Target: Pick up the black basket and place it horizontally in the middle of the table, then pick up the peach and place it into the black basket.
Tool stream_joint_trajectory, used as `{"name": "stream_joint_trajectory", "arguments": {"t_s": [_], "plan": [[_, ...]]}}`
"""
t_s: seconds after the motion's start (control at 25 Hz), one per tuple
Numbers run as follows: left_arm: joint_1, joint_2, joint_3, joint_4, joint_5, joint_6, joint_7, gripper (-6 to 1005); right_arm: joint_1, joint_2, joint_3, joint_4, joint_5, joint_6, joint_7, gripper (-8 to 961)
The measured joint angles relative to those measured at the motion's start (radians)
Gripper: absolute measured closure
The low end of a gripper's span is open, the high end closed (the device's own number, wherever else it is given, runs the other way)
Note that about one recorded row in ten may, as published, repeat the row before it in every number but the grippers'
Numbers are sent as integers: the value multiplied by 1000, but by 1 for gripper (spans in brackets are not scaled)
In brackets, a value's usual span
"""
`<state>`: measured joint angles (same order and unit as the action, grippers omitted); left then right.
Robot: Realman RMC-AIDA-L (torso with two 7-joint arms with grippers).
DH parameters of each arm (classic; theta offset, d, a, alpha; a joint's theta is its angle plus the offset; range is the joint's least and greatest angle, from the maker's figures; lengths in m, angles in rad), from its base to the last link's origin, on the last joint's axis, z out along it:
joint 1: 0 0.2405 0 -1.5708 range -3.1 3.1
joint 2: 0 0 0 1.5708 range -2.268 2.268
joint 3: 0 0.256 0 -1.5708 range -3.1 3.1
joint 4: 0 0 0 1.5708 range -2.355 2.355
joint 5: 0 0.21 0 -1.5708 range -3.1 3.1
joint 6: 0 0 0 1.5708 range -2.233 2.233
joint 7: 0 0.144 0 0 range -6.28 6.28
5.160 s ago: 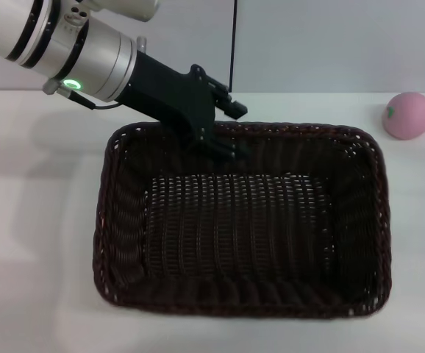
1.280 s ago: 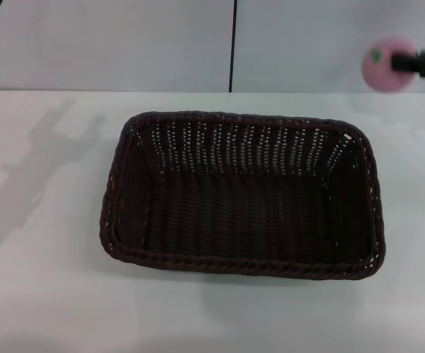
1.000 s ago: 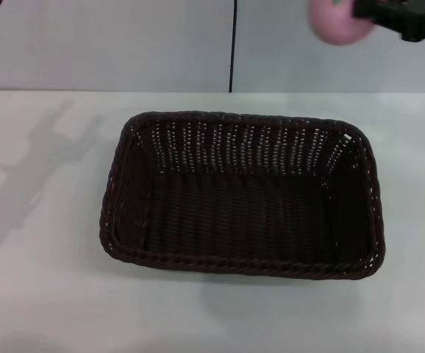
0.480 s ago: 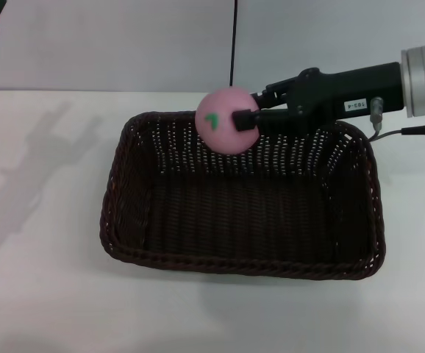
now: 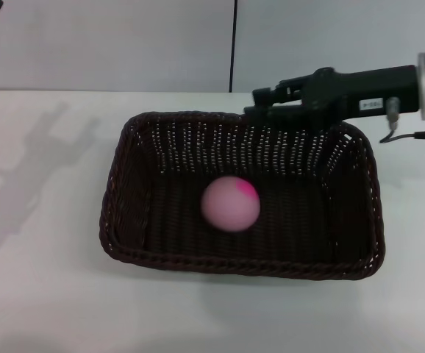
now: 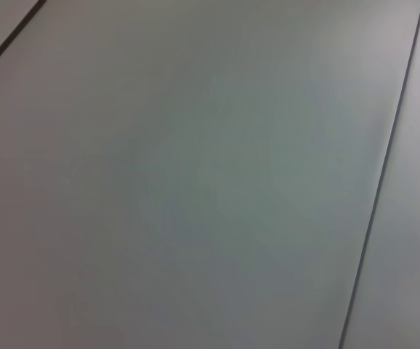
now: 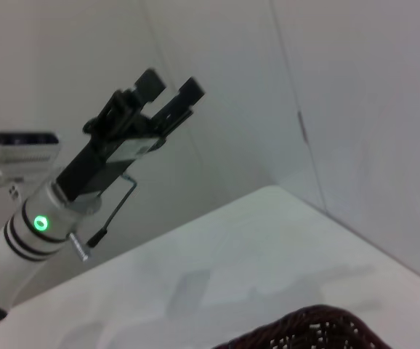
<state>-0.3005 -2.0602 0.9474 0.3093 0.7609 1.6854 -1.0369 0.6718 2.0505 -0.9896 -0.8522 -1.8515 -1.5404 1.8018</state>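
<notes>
Pale pink with a darker pink patch, the peach (image 5: 230, 204) sits inside the black basket (image 5: 124, 220), roughly at the middle of its floor; its outline is blurred, so we cannot tell whether it rests on the weave or hangs just above it. We note the black basket lying lengthwise across the white surface (image 5: 43, 287), near its centre, upright with the braided rim on top. A corner of that rim also shows at the edge of the right wrist view (image 7: 304, 331).

We find the right gripper (image 5: 260, 103) above the far rim of the black basket, reaching in from the robot's right, clear of the peach and holding nothing. Its fingers overlap in the head view, and we cannot tell how far apart they stand.

We record the left gripper (image 7: 168, 89) raised well away from the black basket, seen in the right wrist view with its two fingers parted and nothing between them. The left wrist view shows only a plain grey wall (image 6: 195, 182).
</notes>
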Motion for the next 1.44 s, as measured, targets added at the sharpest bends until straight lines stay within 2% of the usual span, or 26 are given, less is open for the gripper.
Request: {"name": "stream_joint_trajectory", "arguments": {"t_s": [0.2,0.32,0.36,0.4,0.44,0.48,0.52,0.56,0.6,0.64,0.68,0.72,0.76,0.84,1.04,1.44], "plan": [[3,0,-11,1,0,7,0,185,-67,3,104,6,89,-14,-24,520],[10,-1,-36,0,0,13,0,185,-135,3,227,63,186,-11,-90,520],[13,-2,-49,-2,0,14,0,185,-135,3,227,63,186,-11,-90,520],[13,-2,-54,-4,0,14,0,185,-152,4,264,87,211,-10,-118,520],[15,-3,-67,-8,0,15,0,186,-183,4,344,146,266,-7,-191,520],[15,-3,-67,-8,0,15,0,186,-183,4,344,146,266,-7,-191,520],[18,-3,-80,-10,-1,15,0,186,-214,5,445,231,340,-5,-295,520],[20,-3,-86,-11,-1,15,0,186,-214,5,445,231,340,-5,-295,520],[20,-3,-86,-11,-1,15,0,186,-229,5,498,276,377,-4,-352,520],[21,-3,-94,-12,-2,15,0,186,-256,5,593,355,443,-4,-463,520],[22,-3,-103,-16,-2,15,1,186,-256,5,593,355,443,-4,-463,520],[22,-3,-126,-29,-2,15,4,186,-279,6,679,426,504,-2,-571,520],[22,-3,-126,-29,-2,15,4,186,-279,6,679,426,504,-2,-571,520],[23,-2,-154,-44,-2,15,8,186,-304,10,775,492,563,4,-671,520],[29,0,-168,-50,-2,13,9,186,-315,13,864,540,585,31,-703,520],[47,-1,-176,-50,-2,15,4,186,-308,13,871,554,586,60,-704,520]]}}
